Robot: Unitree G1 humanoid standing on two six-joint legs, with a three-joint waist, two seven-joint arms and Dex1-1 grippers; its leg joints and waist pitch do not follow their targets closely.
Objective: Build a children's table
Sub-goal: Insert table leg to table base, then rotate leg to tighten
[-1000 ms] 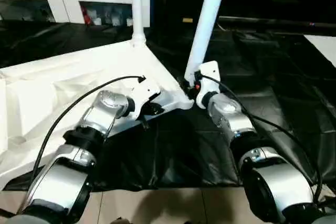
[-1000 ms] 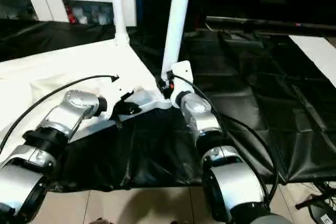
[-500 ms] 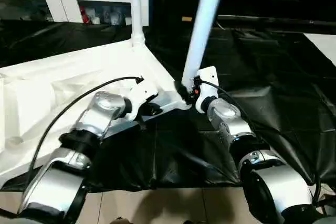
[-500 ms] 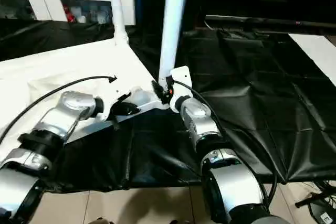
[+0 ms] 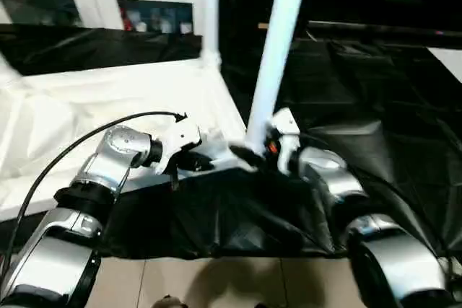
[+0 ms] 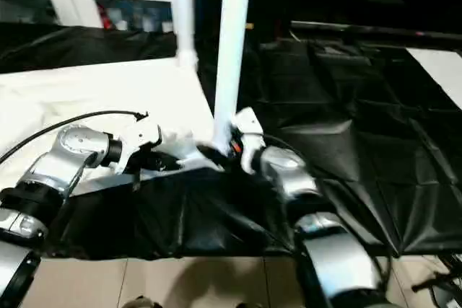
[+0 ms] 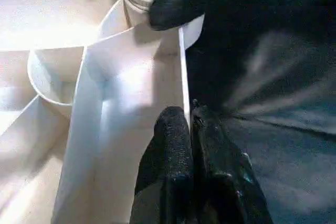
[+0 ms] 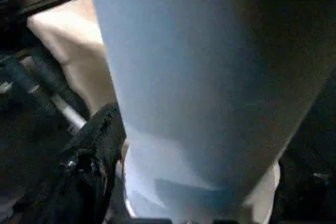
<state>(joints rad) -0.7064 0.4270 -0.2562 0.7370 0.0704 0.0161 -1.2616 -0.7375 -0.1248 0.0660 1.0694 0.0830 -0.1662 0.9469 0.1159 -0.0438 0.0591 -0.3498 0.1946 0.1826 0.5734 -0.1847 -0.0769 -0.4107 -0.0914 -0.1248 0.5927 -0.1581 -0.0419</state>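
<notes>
**Three legs up, corner in hand**

Left gripper [image 7: 191, 129], fingers pressed together, rests on the upturned tabletop [image 5: 108, 99] rim (on black sheeting). Far leg [image 5: 211, 12] stands socketed; near leg [image 5: 278, 48] is at its corner, right gripper [image 5: 253, 155] spread around its base. A third leg is fitted at the far left corner.

Three upright legs [image 5: 278, 48] stand at the tabletop's [image 5: 108, 106] corners.
</notes>
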